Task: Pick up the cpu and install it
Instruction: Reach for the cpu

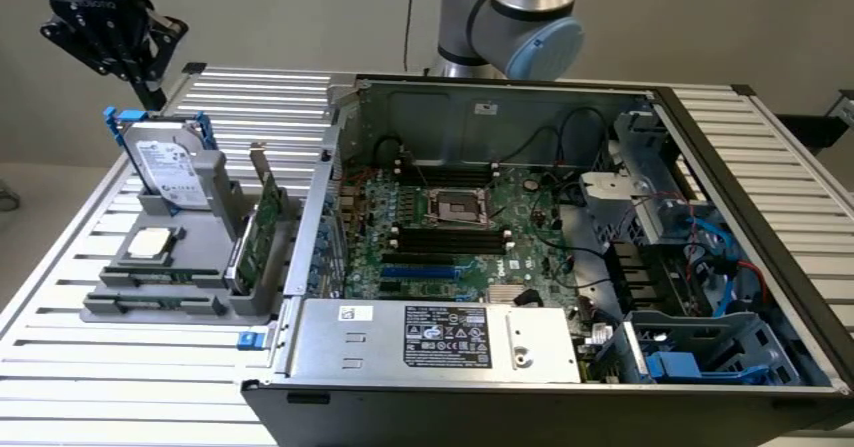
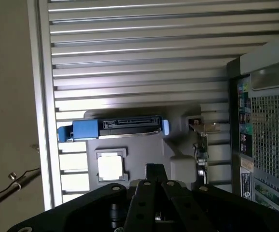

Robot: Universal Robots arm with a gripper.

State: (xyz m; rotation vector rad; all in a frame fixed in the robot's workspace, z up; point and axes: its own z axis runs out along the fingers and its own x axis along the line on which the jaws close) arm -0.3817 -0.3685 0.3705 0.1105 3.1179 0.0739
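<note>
Hovering end effector (image 1: 150, 92), closed, cpu (image 1: 151, 244) well apart on grey holder (image 1: 200, 247)

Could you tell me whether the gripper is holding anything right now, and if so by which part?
Nothing is held. The gripper is shut and empty in the air, and the cpu lies flat on the grey tray.

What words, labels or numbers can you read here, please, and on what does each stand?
No text can be read for certain.
White label on the upright silver hard drive with blue handles: too small.
Black-and-white label on the silver power supply box: too small.
Small white sticker beside it: too small.
Coloured stickers on the computer case: blurred.
Small silvery-grey square cpu: no legible marking.
</note>
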